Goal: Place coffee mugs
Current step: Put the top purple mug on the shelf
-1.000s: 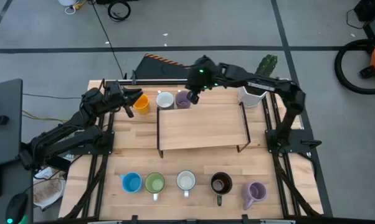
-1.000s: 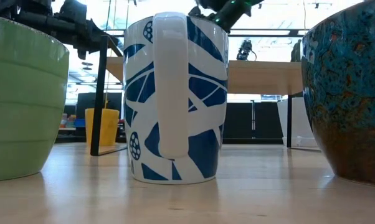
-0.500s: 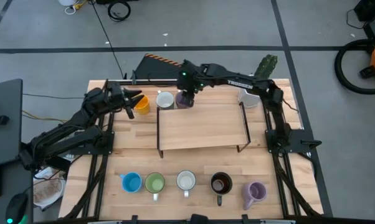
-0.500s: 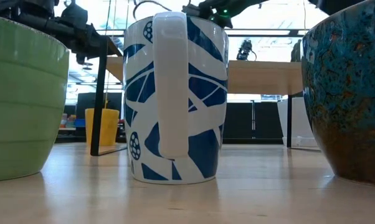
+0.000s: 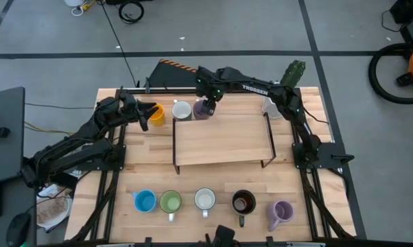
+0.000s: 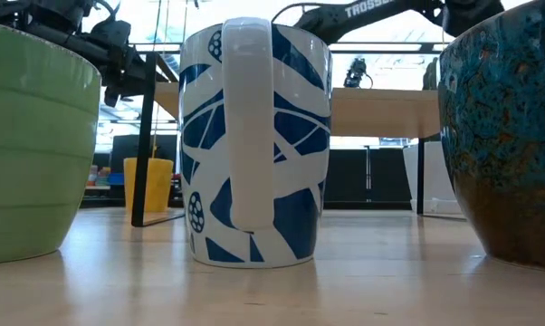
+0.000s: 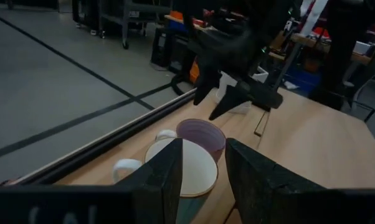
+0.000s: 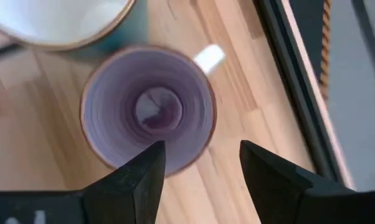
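Three mugs stand in a row on the table's far side: orange (image 5: 156,114), white (image 5: 182,110) and lilac (image 5: 202,110). My right gripper (image 8: 203,171) is open just above the lilac mug (image 8: 149,107), pointing down; one finger stands over its rim, the other outside it. The left wrist view shows the right gripper's fingertips (image 7: 211,107) clear of the mug's rim. My left gripper (image 5: 143,115) is open and empty, above the table beside the orange mug. Several more mugs stand in a row along the near edge, blue (image 5: 145,200) to lilac (image 5: 282,211).
A low wooden shelf on black legs (image 5: 223,139) stands mid-table, between the two rows. A white cactus pot (image 5: 276,107) sits at the far right. The near row's green (image 6: 28,145), white-and-blue (image 6: 254,145) and dark brown (image 6: 508,136) mugs fill the low view.
My right gripper has come down and now hangs over the lilac mug, with its arm stretched out further along the far edge. The mugs have stayed where they were.
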